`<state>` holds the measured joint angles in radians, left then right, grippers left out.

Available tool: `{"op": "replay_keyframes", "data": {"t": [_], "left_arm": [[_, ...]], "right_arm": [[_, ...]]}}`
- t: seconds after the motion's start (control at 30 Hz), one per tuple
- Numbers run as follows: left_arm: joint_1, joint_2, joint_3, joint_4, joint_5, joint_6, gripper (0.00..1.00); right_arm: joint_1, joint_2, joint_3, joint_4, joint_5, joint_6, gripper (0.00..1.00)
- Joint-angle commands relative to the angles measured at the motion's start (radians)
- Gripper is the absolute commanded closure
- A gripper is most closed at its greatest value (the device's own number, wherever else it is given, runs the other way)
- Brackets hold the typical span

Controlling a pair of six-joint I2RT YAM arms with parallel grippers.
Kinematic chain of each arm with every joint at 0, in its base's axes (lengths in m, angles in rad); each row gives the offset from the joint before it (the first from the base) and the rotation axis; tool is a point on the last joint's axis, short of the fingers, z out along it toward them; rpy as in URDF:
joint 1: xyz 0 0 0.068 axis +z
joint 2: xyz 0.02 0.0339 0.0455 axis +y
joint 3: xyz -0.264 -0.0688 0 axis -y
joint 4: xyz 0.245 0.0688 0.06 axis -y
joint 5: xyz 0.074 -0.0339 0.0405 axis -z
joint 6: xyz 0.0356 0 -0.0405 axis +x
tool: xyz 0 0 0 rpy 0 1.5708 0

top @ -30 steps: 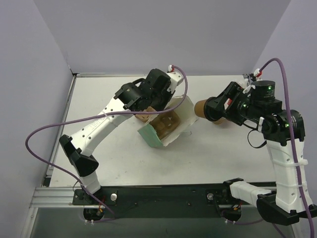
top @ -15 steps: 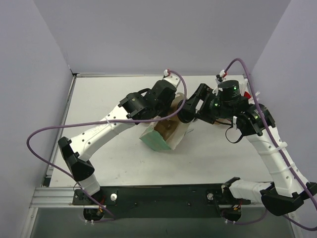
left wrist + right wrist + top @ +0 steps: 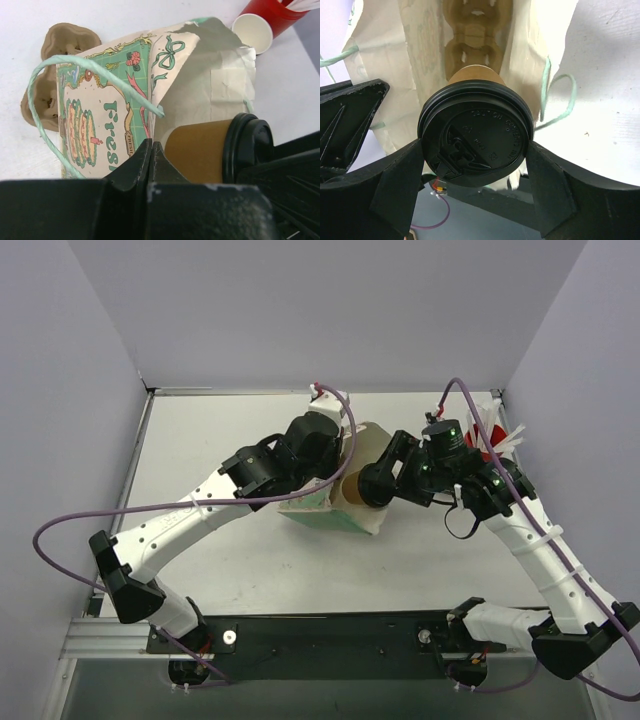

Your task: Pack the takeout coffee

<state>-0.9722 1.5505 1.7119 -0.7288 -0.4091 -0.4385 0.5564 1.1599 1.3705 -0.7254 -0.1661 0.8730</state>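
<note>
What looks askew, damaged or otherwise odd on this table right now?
The coffee cup is held on its side in the right gripper, lid toward the wrist, at the mouth of the paper bag, which the left gripper holds up at a tilt. The bag's mouth edge is crumpled and ragged. No spill shows.

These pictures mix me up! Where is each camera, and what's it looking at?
Top: above, behind the arms, looking down at the table; both arms show.
Left wrist: on the left arm, facing the paper bag; its shut fingers show.
Right wrist: on the right arm, facing into the bag; its fingers grip the takeout coffee.
Shared: both wrist views show coffee and bag.
</note>
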Motion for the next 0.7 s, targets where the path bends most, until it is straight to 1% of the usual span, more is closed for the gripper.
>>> {"op": "replay_keyframes", "data": {"t": [0.0, 0.1, 0.17, 0.2, 0.4, 0.53, 0.67], "left_arm": [[-0.023, -0.079, -0.053, 0.204, 0.062, -0.023, 1.0], [-0.028, -0.119, -0.132, 0.278, 0.088, -0.014, 1.0], [-0.036, -0.154, -0.191, 0.333, 0.087, -0.02, 1.0], [-0.034, -0.165, -0.207, 0.348, 0.089, -0.029, 1.0], [-0.045, -0.207, -0.299, 0.423, 0.089, -0.115, 1.0], [-0.054, -0.256, -0.379, 0.506, 0.107, -0.124, 1.0], [-0.056, -0.294, -0.457, 0.595, 0.144, -0.114, 1.0]], "right_arm": [[0.039, -0.034, -0.013, -0.011, 0.1, -0.032, 0.58], [0.076, -0.034, -0.017, -0.005, 0.155, -0.045, 0.58], [0.1, -0.031, -0.021, -0.002, 0.163, -0.051, 0.58], [0.103, -0.026, -0.027, -0.002, 0.186, -0.052, 0.58], [0.117, 0.0, -0.041, -0.017, 0.195, -0.042, 0.6], [0.148, 0.017, -0.037, -0.049, 0.252, -0.065, 0.6], [0.183, 0.02, -0.068, -0.049, 0.272, -0.074, 0.6]]}}
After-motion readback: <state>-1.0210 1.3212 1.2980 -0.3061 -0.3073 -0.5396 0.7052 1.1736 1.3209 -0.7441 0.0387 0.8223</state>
